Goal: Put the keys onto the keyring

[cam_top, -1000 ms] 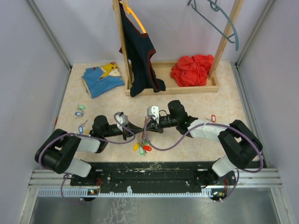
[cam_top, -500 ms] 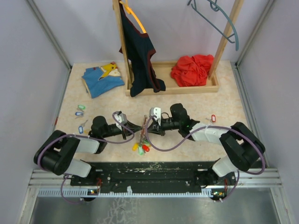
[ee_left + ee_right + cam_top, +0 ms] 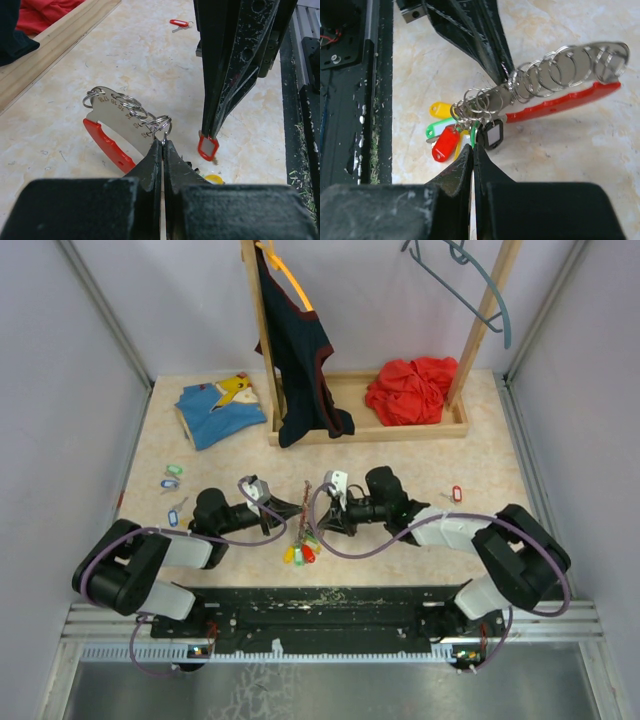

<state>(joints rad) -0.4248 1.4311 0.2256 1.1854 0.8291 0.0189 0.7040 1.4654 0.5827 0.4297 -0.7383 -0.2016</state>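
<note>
The keyring [image 3: 117, 112] is a silver plate with a red handle and a row of split rings; it is held off the table by my left gripper. My left gripper [image 3: 163, 141] is shut on the plate near its middle. My right gripper [image 3: 473, 146] is shut on the edge of a green key tag in the bunch hanging from the keyring [image 3: 560, 95]. That bunch of keys [image 3: 300, 553] has red [image 3: 445, 144], yellow [image 3: 440, 108], green [image 3: 438, 131] and black [image 3: 493, 135] tags. The right fingers [image 3: 215, 110] stand just beyond the left gripper's tips.
Loose keys lie on the table: green [image 3: 173, 470] and blue [image 3: 176, 510] tags at the left, a red tag [image 3: 457, 493] at the right. Behind stands a wooden rack [image 3: 400, 428] with a dark garment [image 3: 300, 350] and a red cloth [image 3: 410, 388]. A blue garment [image 3: 218, 408] lies at the back left.
Both wrists have drawn slightly apart, and the keyring now stands in the left gripper's tips. The hanging bunch of tags has shifted a little to the left.
</note>
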